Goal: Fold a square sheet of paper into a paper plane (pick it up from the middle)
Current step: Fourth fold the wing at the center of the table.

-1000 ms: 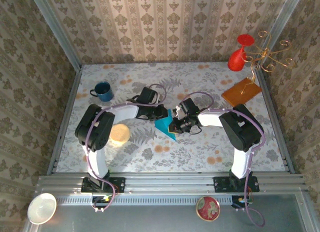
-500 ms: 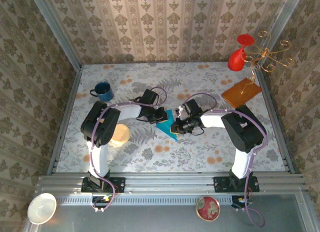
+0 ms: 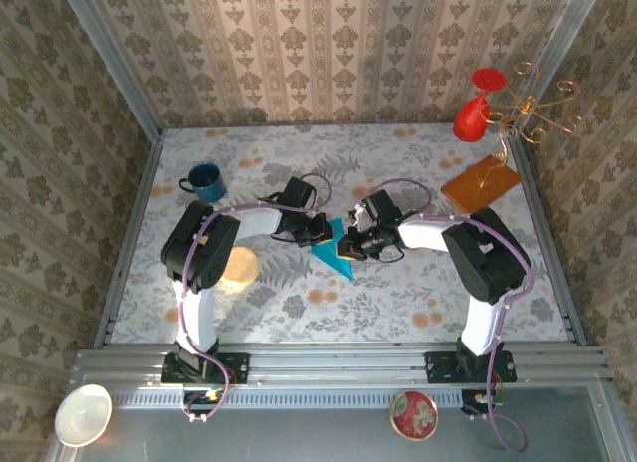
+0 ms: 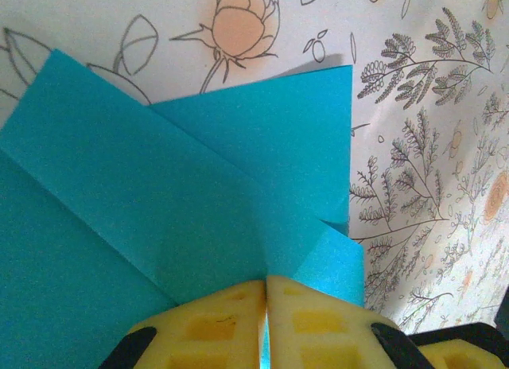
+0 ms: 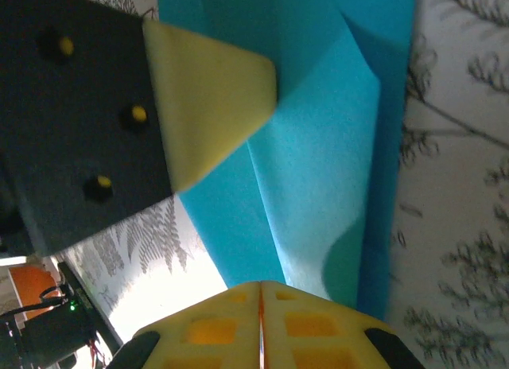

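While both arms stand bent like elbows on the floral table (image 3: 398, 303), their forearms run inward and low, and the two wrists nearly meet at the middle. The left arm rises from its base, folds at the elbow and reaches rightward; the right arm mirrors it, reaching leftward.

Between them lies the square sheet of paper (image 3: 334, 253), teal-blue, flat on the tabletop and already partly creased, with overlapping flaps and a pointed corner aimed toward the near edge.

The left gripper (image 3: 318, 232) sits at the paper's far left side. From its wrist camera the yellow pads (image 4: 314, 321) are pressed together, and a sliver of teal shows in the seam between them, as it presses on the sheet from above.

The right gripper (image 3: 349, 247) comes in from the other side, just beside the left one. Its pads (image 5: 306, 325) are nearly closed at the paper's edge; whether any paper is caught between them I cannot tell.

Well apart, a blue mug (image 3: 205, 181) stands at the far left and an orange-brown sheet (image 3: 481, 183) lies at the far right.
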